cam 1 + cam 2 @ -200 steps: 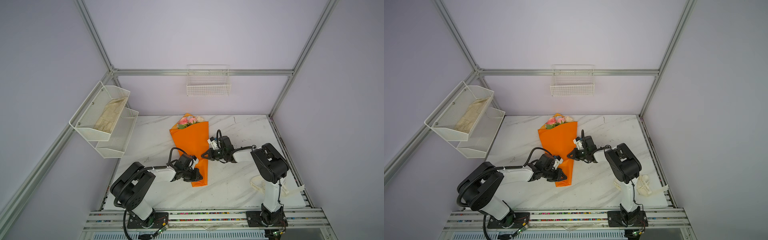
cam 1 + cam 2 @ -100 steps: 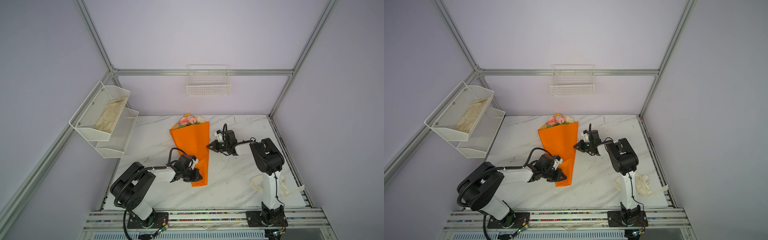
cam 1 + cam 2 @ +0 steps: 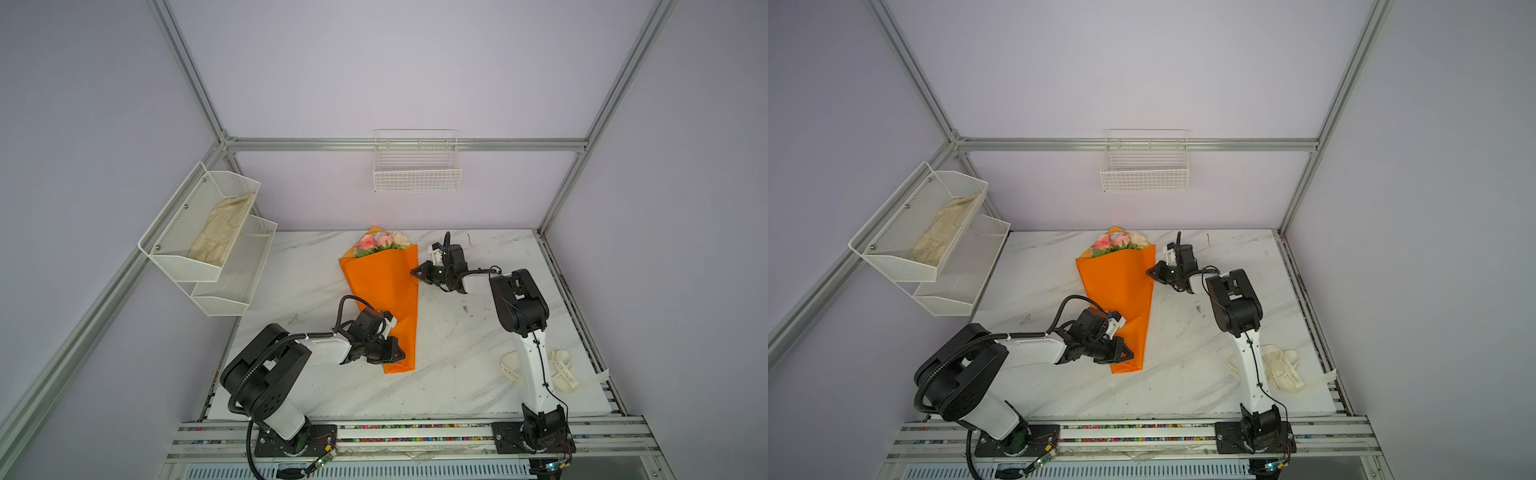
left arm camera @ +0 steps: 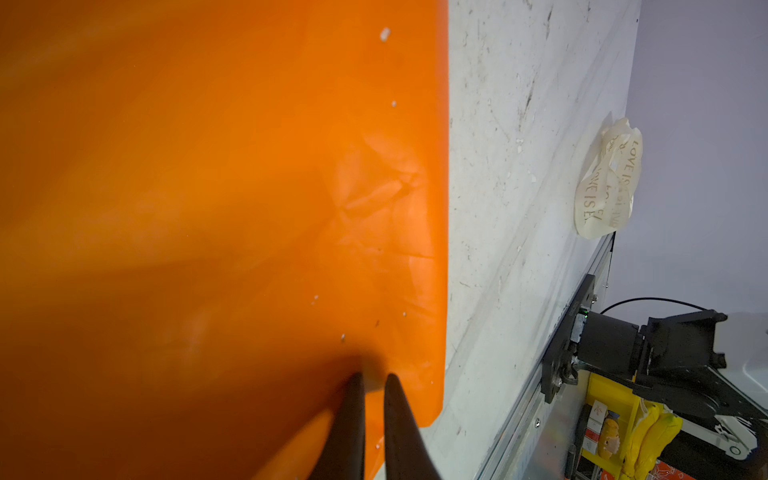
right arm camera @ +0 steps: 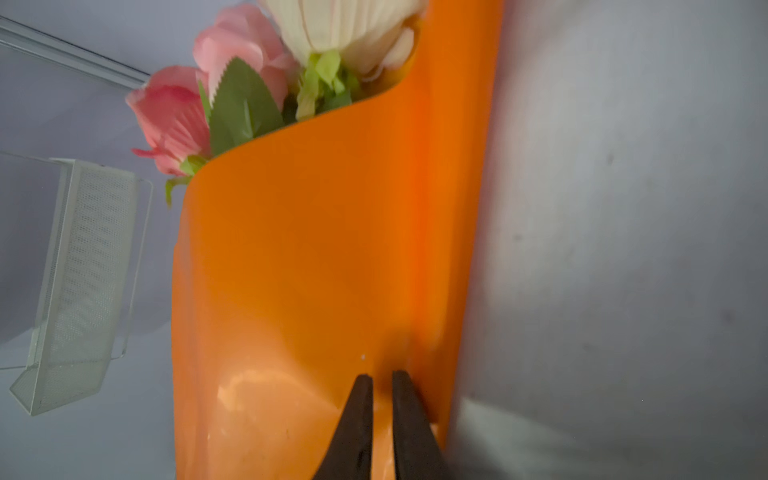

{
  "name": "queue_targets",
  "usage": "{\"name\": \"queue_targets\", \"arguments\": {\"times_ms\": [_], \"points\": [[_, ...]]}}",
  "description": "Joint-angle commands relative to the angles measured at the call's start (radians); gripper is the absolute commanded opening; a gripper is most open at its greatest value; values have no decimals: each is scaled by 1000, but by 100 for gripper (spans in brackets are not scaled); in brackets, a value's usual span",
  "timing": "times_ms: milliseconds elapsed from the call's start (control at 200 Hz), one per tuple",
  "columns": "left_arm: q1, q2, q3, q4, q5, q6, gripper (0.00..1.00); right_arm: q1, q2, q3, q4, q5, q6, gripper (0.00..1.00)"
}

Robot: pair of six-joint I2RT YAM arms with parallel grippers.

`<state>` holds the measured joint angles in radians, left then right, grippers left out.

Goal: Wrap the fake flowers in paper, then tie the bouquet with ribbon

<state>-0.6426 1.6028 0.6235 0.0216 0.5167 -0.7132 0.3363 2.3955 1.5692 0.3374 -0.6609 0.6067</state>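
We find a robot lab cell.
Aluminium frame (image 3: 407, 144) and lilac panels (image 3: 395, 62) fill the upper frame; two robot arms (image 3: 528, 365) sit on a rail (image 3: 415, 432) at the lower edge.

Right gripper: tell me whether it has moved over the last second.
Yes. The right gripper has moved toward the wire basket on the back wall, travelling along the bouquet toward its flower end.

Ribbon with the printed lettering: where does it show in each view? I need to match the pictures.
Top view: ribbon at the near right corner of the table, partly hidden by the right arm.
Top view: ribbon at that same corner, beside the arm.
Left wrist: ribbon crumpled near the table edge, beyond the orange wrapping paper.
Right wrist: not in it.
Shared landmark: orange wrapping paper, in all four views.
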Motion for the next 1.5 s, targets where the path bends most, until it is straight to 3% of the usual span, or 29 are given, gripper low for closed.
{"name": "queue_targets", "arguments": {"times_ms": [0,215,330,420,540,760,935,1010,1125,1225,1495], "points": [[-2,28,-44,-64,-23,20,13,-27,75,106,-52,29,38,17],[-2,11,-41,-67,-23,17,13,-75,203,326,-99,43,109,17],[-2,-7,-35,-80,-29,9,13,-87,289,572,-331,5,65,19],[-2,-38,-32,-76,-35,-5,15,-89,245,604,-386,-6,27,22],[-2,-84,6,-90,-46,-14,23,-89,66,469,-399,16,-25,29],[-1,-246,87,-192,-139,-7,45,-88,-332,-82,-214,1,-23,44],[46,-345,126,-365,-358,-30,66,-49,-512,-351,-176,-5,-37,48],[102,-347,127,-385,-383,-29,75,-20,-556,-438,-141,-4,-19,49],[206,-311,117,-345,-329,-35,82,31,-580,-509,-133,17,-15,51],[278,-248,127,-258,-191,-43,85,63,-572,-550,-107,34,-1,52],[357,-67,159,-92,-44,-81,84,96,-491,-543,-64,33,29,54]]}}
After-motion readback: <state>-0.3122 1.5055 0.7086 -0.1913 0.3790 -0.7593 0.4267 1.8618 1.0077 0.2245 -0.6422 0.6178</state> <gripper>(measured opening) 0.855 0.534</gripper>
